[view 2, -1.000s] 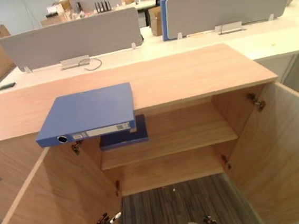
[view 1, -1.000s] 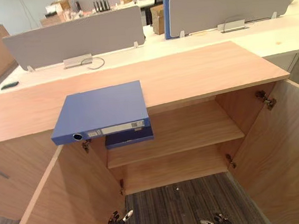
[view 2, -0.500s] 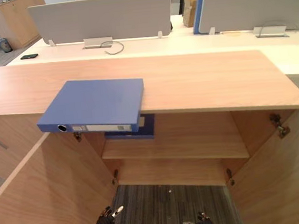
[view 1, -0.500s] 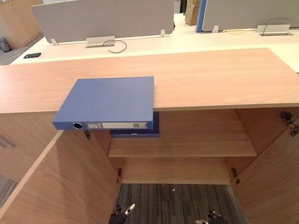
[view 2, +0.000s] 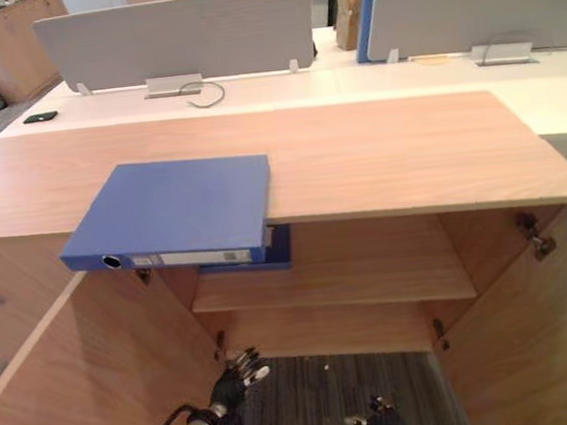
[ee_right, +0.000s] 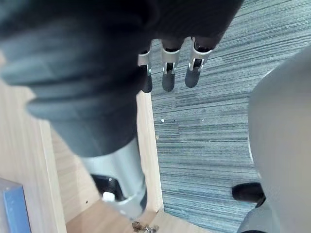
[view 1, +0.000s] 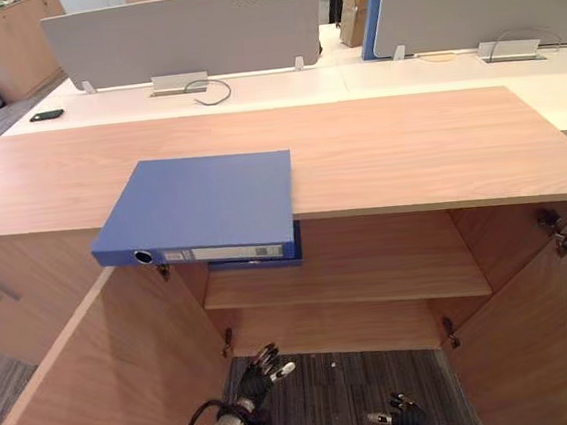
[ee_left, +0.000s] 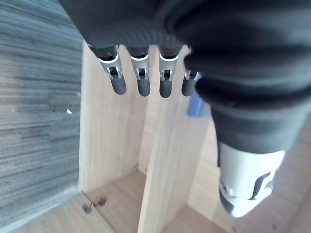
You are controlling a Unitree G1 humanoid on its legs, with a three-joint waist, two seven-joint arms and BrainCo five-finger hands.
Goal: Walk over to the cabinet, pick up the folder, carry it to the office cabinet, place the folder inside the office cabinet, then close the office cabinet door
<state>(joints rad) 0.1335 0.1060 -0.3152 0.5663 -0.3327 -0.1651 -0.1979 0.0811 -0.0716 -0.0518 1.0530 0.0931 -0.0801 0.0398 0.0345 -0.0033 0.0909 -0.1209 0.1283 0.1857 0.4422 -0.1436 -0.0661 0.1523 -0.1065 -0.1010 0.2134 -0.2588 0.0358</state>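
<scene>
A blue folder [view 1: 202, 205] lies flat on the wooden cabinet top [view 1: 408, 150], left of centre, its spine hanging over the front edge. Under it a second blue folder [view 1: 268, 261] rests at the left end of the inner shelf [view 1: 369, 265]. Both cabinet doors stand open. My left hand [view 1: 260, 367] is low in front of the opening, fingers [ee_left: 141, 80] straight and spread, holding nothing. My right hand [view 1: 399, 418] hangs lower to the right over the carpet, with relaxed fingers [ee_right: 167, 73] and nothing in it.
The left door [view 1: 90, 392] and the right door [view 1: 547, 338] flank the opening at both sides. Behind the cabinet runs a white desk [view 1: 281, 84] with grey dividers [view 1: 186, 36], a black phone [view 1: 46, 116] and a looped cable [view 1: 207, 89]. Striped carpet [view 1: 331, 389] lies below.
The camera has shifted a little. My left hand has risen toward the cabinet opening with fingers spread. The folder on top has stayed in place.
</scene>
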